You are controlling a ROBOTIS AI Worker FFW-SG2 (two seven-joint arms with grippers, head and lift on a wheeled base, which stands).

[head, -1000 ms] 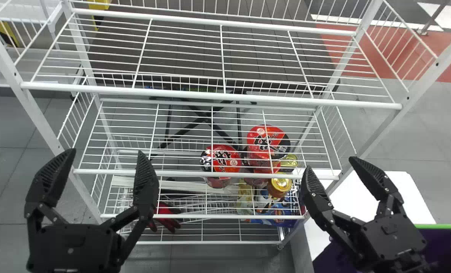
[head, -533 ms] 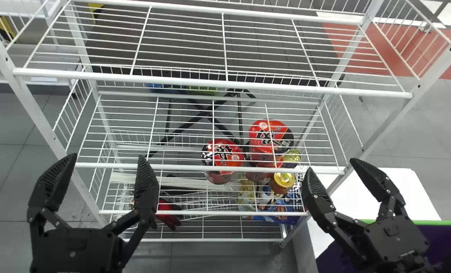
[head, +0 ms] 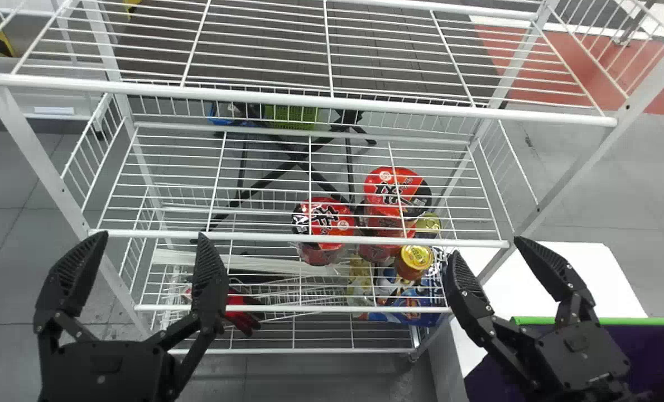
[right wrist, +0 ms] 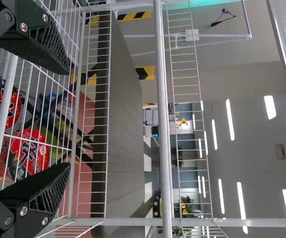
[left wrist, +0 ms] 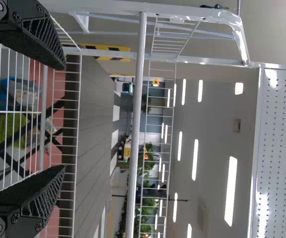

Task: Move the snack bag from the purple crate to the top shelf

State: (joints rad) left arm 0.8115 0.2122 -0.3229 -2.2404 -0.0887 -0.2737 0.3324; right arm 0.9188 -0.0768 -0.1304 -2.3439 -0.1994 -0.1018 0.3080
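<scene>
Head view's got the left gripper [head: 152, 240] and right gripper [head: 487, 249] both hanging at the white wire rack [head: 309, 237] with their fingers spread, plus the purple crate [head: 644, 349] down by the right arm, though honestly can't tell where the snack bag is. Left wrist view: the left gripper [left wrist: 64, 117] has its two fingers well apart, rack wires past them. Right wrist view's the same deal, the right gripper [right wrist: 69, 118] gaping, red packs [right wrist: 30, 151] behind the wires.
</scene>
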